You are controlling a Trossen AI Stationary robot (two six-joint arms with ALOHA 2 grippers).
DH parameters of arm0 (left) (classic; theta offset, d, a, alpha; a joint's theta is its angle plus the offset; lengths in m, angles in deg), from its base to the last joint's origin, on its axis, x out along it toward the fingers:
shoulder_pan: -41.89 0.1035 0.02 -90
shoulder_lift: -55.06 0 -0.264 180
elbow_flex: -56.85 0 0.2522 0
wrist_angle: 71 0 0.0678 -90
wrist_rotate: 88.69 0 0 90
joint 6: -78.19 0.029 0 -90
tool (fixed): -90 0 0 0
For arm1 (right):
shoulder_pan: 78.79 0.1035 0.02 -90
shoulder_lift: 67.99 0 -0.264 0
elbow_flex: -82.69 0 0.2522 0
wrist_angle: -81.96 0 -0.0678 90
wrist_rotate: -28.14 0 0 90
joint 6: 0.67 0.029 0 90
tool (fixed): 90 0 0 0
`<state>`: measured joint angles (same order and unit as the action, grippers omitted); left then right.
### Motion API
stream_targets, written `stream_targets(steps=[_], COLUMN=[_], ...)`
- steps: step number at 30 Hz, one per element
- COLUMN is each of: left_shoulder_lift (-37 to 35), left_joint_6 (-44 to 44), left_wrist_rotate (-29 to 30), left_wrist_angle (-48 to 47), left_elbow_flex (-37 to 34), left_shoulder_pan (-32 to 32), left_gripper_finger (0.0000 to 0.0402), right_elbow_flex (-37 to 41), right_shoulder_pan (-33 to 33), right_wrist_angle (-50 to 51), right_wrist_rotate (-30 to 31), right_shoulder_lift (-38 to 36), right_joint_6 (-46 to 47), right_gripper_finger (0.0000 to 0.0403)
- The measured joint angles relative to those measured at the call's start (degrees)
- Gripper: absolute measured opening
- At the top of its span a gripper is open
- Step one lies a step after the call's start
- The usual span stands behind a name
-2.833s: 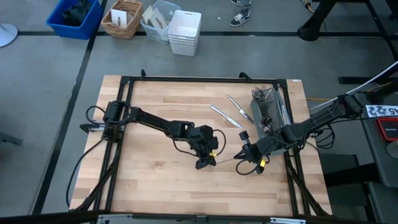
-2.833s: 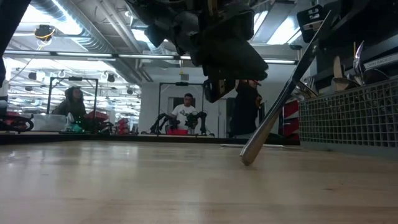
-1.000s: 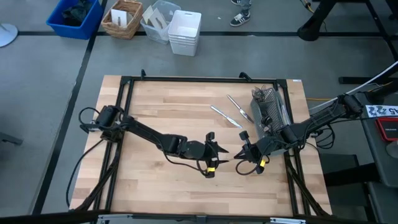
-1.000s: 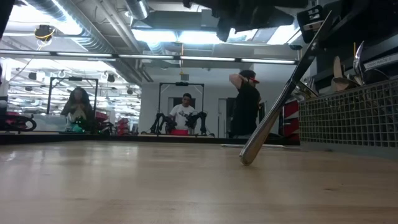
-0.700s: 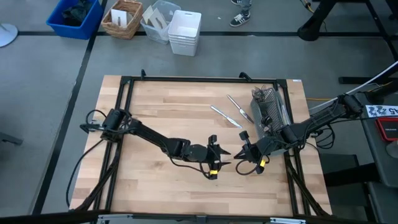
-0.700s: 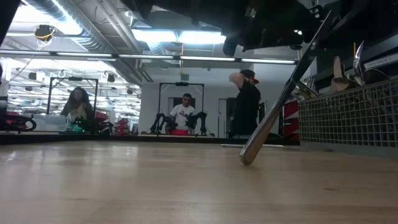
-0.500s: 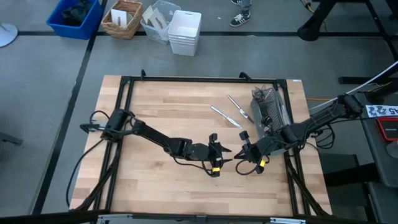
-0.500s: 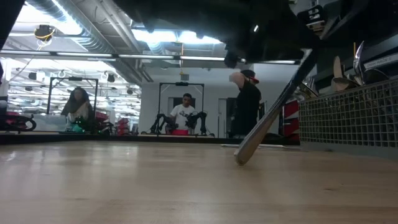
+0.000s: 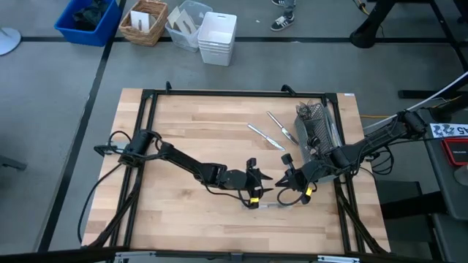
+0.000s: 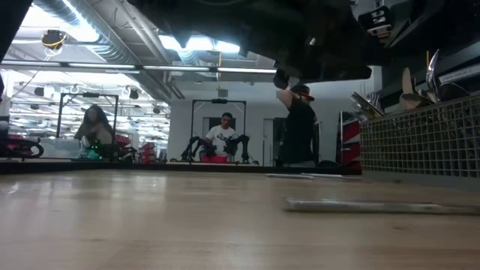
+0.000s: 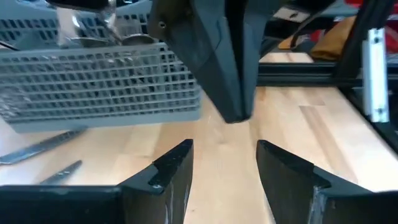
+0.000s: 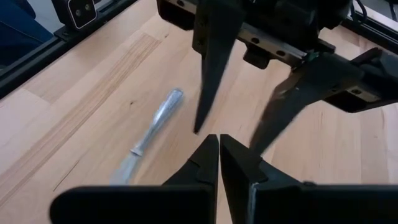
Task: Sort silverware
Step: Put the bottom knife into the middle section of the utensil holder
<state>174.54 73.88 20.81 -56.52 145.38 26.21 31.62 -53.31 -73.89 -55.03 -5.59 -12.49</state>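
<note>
A silver table knife lies flat on the wooden table, also seen in the low view, just on the near side of both grippers. My right gripper hangs above it, shut, with nothing between its fingers. My left gripper faces it from the table's left, open, its fingers on either side of the right gripper's fingertips without touching. The dark mesh caddy at the right holds more silverware. Two pieces lie on the table beside it.
A black frame rail runs round the table. White and blue bins and a basket stand on the floor beyond the far edge. People are in the room behind. Bare wood spreads to the left and far side.
My left gripper has moved toward the table's right, up to the right gripper, and has opened partway. The knife, which leaned steeply from the right gripper with its lower end on the table, has fallen and now lies flat on the wood.
</note>
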Motion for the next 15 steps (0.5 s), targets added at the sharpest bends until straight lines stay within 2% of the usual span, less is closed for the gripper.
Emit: stream_targets(steps=[7, 10, 15], left_shoulder_lift=[0.63, 0.69, 0.68], left_joint_6=[-7.49, -7.73, -7.85], left_wrist_rotate=[-7.32, -10.26, -10.88], left_wrist_angle=[-4.80, -9.00, -14.71], left_elbow_flex=[0.00, 0.00, -0.02], left_shoulder_pan=[-0.23, -0.59, -1.34], left_gripper_finger=[0.0169, 0.0169, 0.0169], right_elbow_flex=[0.01, -0.01, -0.01], right_shoulder_pan=[0.01, 0.00, 0.01], right_wrist_angle=[-0.04, -0.26, -0.11], right_wrist_rotate=[0.27, 1.04, 1.09], right_shoulder_lift=[0.00, 0.00, 0.00], right_joint_6=[0.43, 5.90, 14.95], right_gripper_finger=[0.0019, 0.0019, 0.0019])
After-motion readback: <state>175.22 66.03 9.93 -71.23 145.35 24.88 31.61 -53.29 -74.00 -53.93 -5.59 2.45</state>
